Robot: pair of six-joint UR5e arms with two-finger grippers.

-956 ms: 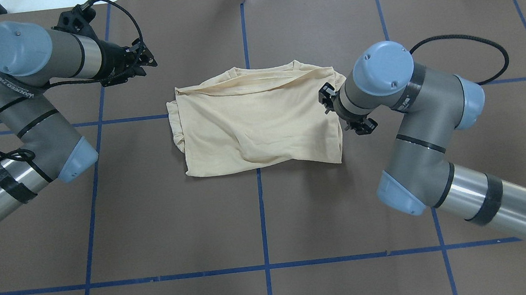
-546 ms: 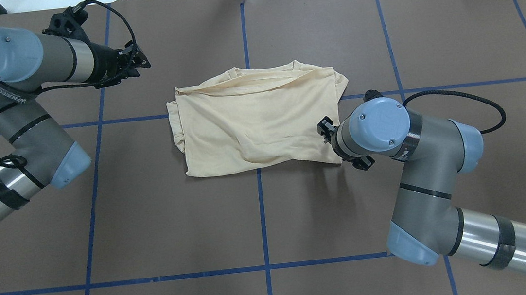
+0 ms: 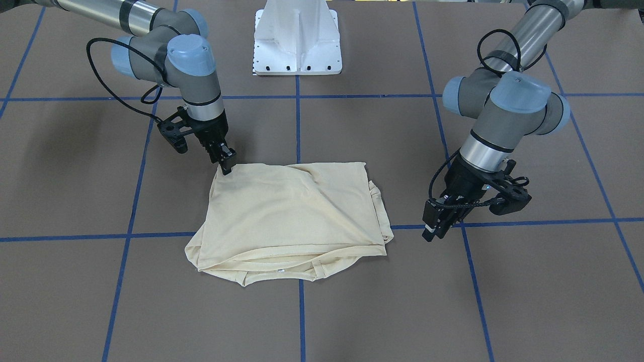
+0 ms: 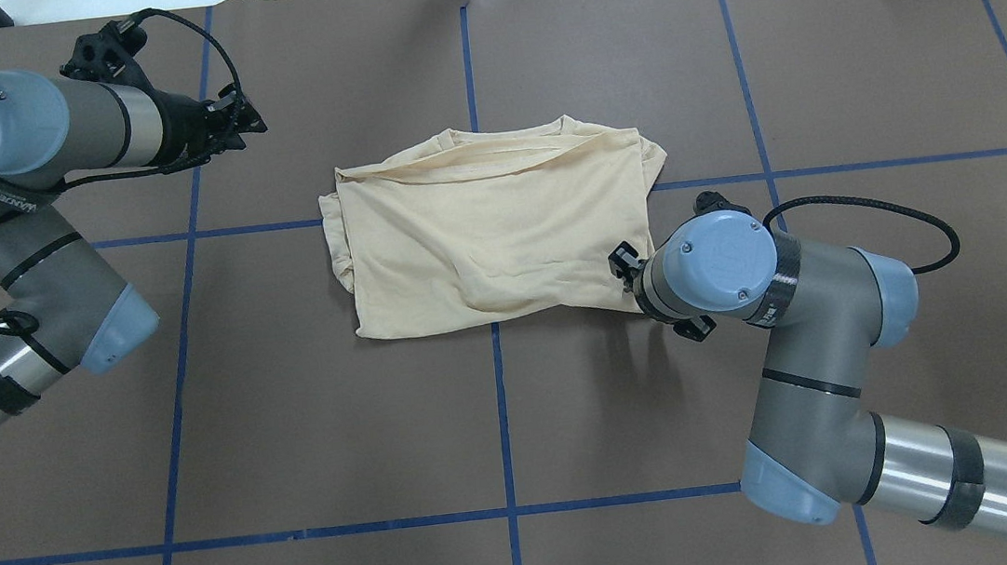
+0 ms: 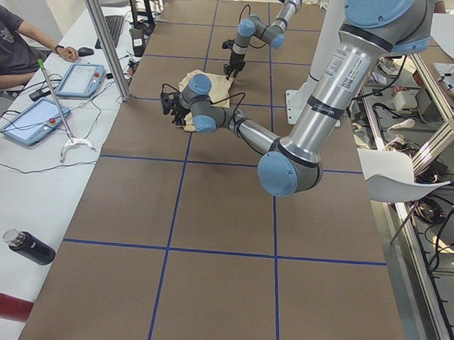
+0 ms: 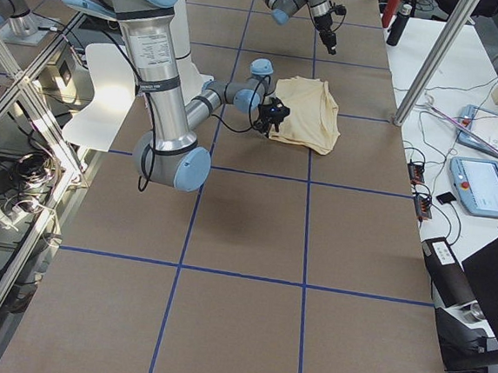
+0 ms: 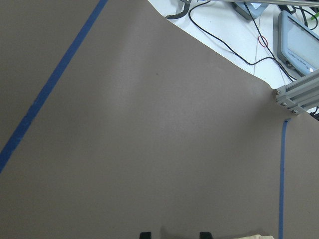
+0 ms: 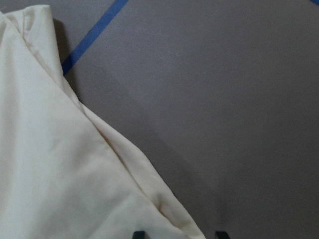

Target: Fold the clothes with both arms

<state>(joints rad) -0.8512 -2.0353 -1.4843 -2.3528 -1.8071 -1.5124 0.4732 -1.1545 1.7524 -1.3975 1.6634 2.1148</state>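
The cream clothes (image 3: 292, 216) lie folded into a rough rectangle at mid-table (image 4: 499, 236), neck opening along the far edge, print hidden. My right gripper (image 3: 227, 166) points down at the shirt's near right corner. In the right wrist view its fingertips (image 8: 138, 234) stand apart, and the shirt (image 8: 50, 164) edge runs down between them. My left gripper (image 4: 255, 121) hovers open over bare table, far left of the shirt and clear of it (image 3: 431, 232). The left wrist view has only brown table between its fingertips (image 7: 144, 235).
Blue tape lines (image 4: 503, 413) cross the brown table. The white pedestal base (image 3: 297, 35) stands at the robot's edge. Beyond the far edge are cables, tablets (image 5: 79, 79), a metal post (image 6: 434, 63) and a seated person (image 5: 15, 43).
The right arm swung from the shirt's far right side to its near right corner. The left arm drew back further left and away from the shirt.
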